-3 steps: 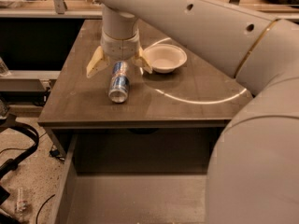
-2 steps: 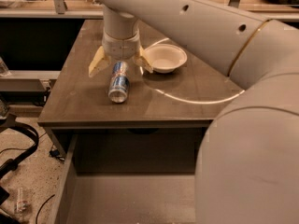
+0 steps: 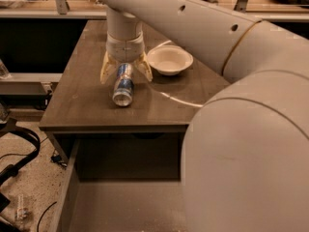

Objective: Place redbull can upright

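Note:
The redbull can (image 3: 123, 86), slim silver-and-blue with a silver top, lies on its side on the dark wooden table (image 3: 82, 108), its top end toward the front edge. My gripper (image 3: 126, 75) hangs straight down over the can's far end, open, with one cream finger on each side of the can. The fingers (image 3: 107, 71) straddle the can's rear part; I cannot tell whether they touch it.
A white bowl (image 3: 169, 60) stands just right of the gripper. My large white arm fills the right side and top of the view. The table's front edge is close below the can. Cables and clutter lie on the floor at left.
The gripper and arm have shifted slightly; the can lies in the same place between the fingers.

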Controlling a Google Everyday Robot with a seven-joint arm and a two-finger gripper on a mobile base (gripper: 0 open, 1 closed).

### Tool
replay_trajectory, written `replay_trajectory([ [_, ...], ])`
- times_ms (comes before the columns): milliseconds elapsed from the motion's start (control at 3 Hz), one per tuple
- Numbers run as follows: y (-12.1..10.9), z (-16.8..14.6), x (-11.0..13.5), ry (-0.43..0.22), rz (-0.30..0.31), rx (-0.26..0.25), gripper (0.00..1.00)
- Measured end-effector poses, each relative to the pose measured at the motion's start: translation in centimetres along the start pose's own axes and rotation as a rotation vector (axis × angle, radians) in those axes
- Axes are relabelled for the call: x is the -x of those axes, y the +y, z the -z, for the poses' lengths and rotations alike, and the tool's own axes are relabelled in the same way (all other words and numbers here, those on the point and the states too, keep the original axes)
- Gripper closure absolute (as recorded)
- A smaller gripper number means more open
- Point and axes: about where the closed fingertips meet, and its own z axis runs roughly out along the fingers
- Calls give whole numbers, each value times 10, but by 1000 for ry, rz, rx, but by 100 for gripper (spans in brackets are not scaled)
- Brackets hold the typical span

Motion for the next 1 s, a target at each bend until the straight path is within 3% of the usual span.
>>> replay_trajectory([
  [1000, 2, -5, 3, -8, 3, 7, 93],
])
